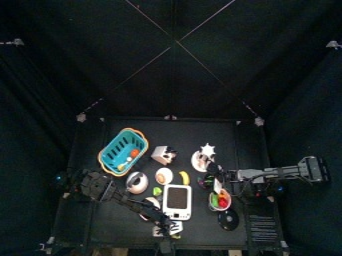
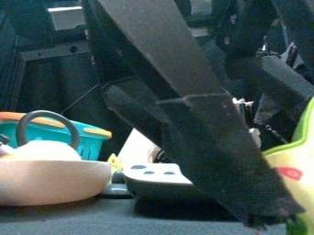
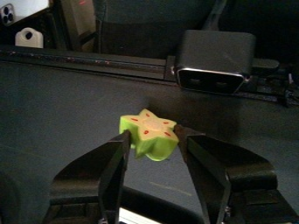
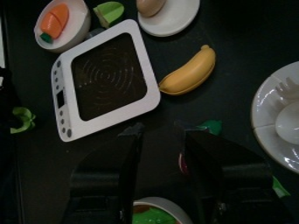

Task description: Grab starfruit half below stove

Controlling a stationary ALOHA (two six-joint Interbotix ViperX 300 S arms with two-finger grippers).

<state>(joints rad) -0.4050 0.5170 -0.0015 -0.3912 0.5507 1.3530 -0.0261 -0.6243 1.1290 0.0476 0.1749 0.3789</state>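
We have the left gripper (image 3: 155, 166) straddling the small yellow-green starfruit half (image 3: 149, 136) on the near table edge, below the white rounded toy stove (image 1: 177, 203). Its jaws stand wide; closing comes next. The left wrist view shows this fit best. At right, the right gripper (image 4: 162, 144) rests, jaws apart.

Both arms are matte black: the left arm (image 1: 100, 188) shows jointed, boxy links with thin dark cables, the right arm (image 1: 283, 174) a blocky wrist housing, and each ends in two broad, flat black fingers (image 3: 103, 171) with rounded edges.
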